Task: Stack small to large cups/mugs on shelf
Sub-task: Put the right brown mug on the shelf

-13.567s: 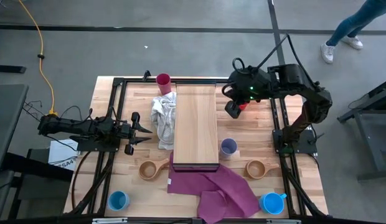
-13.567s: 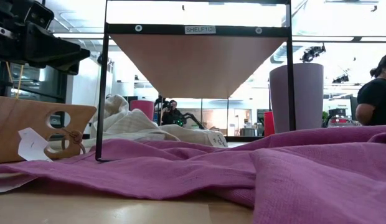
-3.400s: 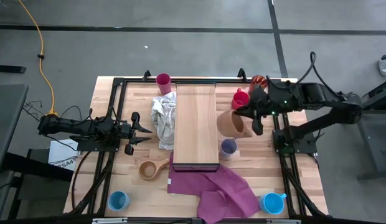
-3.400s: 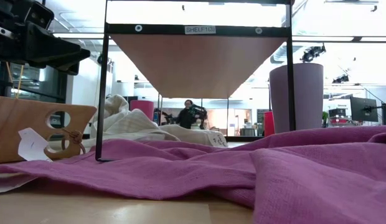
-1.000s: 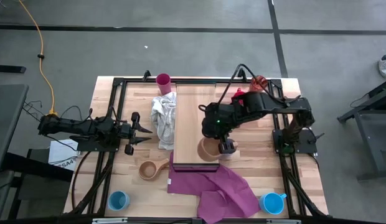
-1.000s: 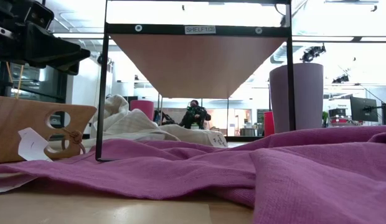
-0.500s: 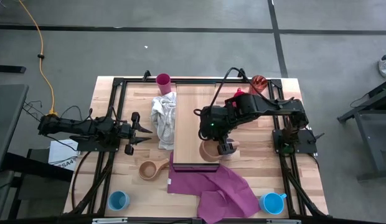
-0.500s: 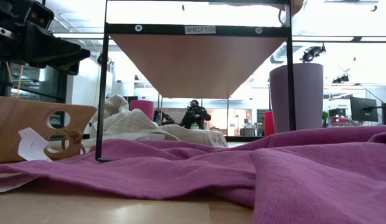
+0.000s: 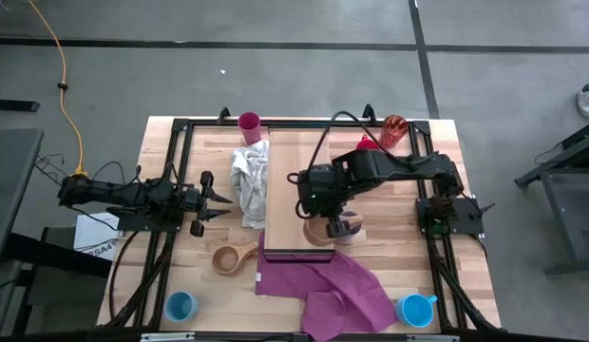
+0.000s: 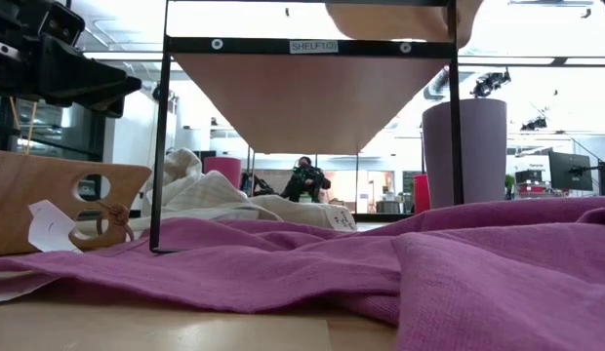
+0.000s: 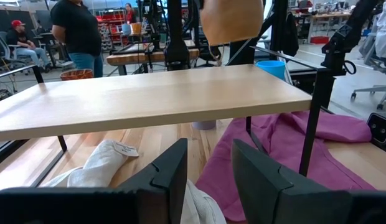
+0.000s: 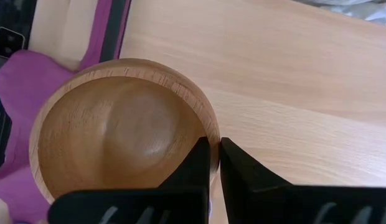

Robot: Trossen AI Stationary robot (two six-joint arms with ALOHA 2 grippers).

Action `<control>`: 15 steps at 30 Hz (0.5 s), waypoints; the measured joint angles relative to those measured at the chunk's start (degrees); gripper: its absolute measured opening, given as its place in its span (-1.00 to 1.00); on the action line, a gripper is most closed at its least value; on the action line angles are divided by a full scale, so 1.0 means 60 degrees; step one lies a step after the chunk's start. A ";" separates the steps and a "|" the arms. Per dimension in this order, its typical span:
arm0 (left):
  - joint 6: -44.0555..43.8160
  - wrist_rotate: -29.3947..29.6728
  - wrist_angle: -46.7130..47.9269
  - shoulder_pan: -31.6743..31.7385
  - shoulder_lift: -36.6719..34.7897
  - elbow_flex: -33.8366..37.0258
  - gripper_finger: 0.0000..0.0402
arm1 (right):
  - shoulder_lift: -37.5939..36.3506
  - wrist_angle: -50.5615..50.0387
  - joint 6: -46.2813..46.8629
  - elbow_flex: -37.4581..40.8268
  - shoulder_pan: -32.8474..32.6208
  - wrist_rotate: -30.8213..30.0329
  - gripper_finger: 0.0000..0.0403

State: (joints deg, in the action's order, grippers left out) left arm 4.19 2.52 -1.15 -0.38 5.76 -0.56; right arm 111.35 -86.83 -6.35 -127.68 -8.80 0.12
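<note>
My right gripper [image 9: 340, 226] is shut on a tan wooden cup [image 9: 319, 231] and holds it, mouth up, over the near end of the light-wood shelf [image 9: 296, 171]. The left wrist view shows the cup [image 11: 230, 20] hanging above the plank [image 11: 149, 99]. In the low view its underside [image 10: 392, 19] shows at the top. My left gripper [image 9: 218, 205] waits open at the table's left side, pointing level toward the shelf. A second wooden cup [image 9: 233, 257] stands on the table left of the shelf's near end. My right gripper grips the wooden cup at the edge of its rim [image 12: 211, 138], where the two fingers [image 12: 196, 163] close together. The fingers themselves hide what lies between them. They come steeply from above. The cup hangs upright, clear of the shelf.
A magenta tumbler [image 9: 249, 122], an orange-red tumbler [image 9: 394, 128] and a red mug [image 9: 365, 144] stand at the far side. The lavender tumbler [image 10: 465, 151] is right of the shelf. Two blue mugs [image 9: 180, 306] [image 9: 415, 309] sit at the near corners. A purple cloth [image 9: 328, 285] and a white cloth [image 9: 247, 180] flank the shelf.
My right gripper has sunk a little and shifted slightly toward the table's left, tipping more steeply downward. The wooden cup has gone down with it over the shelf's near end, and its underside has come into the top of the low view.
</note>
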 joint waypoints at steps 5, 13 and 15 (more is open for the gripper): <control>0.0003 0.0001 0.0001 -0.0003 0.0004 0.0000 -0.45 | 0.0177 0.0003 -0.0007 0.0000 0.0000 -0.0058 -1.00; 0.0002 0.0000 0.0000 -0.0001 0.0002 0.0000 -0.45 | 0.0445 -0.0028 -0.0016 0.0004 0.0000 -0.0062 -1.00; 0.0003 0.0000 0.0003 0.0000 0.0001 0.0000 -0.45 | 0.0472 -0.0024 -0.0012 0.0004 0.0000 -0.0084 -1.00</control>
State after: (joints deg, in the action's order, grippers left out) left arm 4.21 2.53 -1.13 -0.38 5.76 -0.56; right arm 114.18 -86.98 -6.42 -127.66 -8.80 -0.39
